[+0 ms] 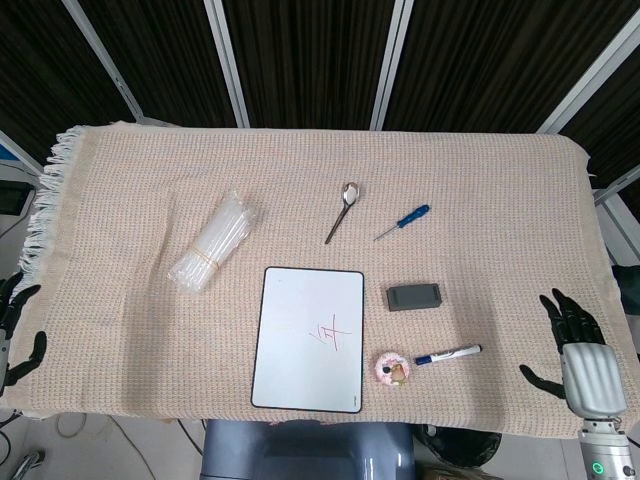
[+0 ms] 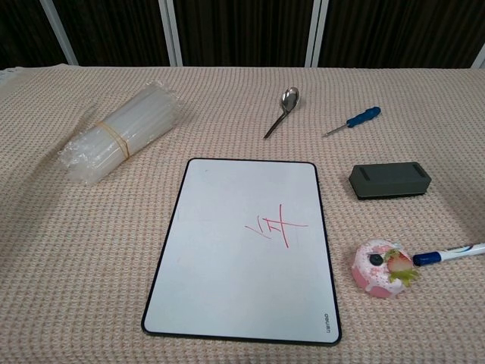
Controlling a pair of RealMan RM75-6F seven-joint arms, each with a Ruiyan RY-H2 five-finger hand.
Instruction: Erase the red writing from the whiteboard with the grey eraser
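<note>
The whiteboard [image 1: 308,339] [image 2: 242,246] lies at the front middle of the cloth, with red writing [image 1: 336,335] [image 2: 277,225] near its right side. The grey eraser [image 1: 414,296] [image 2: 389,180] lies flat just right of the board, touched by nothing. My right hand [image 1: 580,350] hovers at the table's front right corner, fingers spread, holding nothing, well right of the eraser. At the front left edge my left hand [image 1: 14,330] shows only in part, fingers apart and empty. Neither hand appears in the chest view.
A bundle of clear tubes [image 1: 211,243] [image 2: 121,132] lies left of the board. A spoon [image 1: 342,210] [image 2: 283,108] and a blue screwdriver [image 1: 403,221] [image 2: 352,120] lie behind it. A pink round toy [image 1: 392,368] [image 2: 380,268] and a blue-capped marker [image 1: 448,354] [image 2: 449,252] lie in front of the eraser.
</note>
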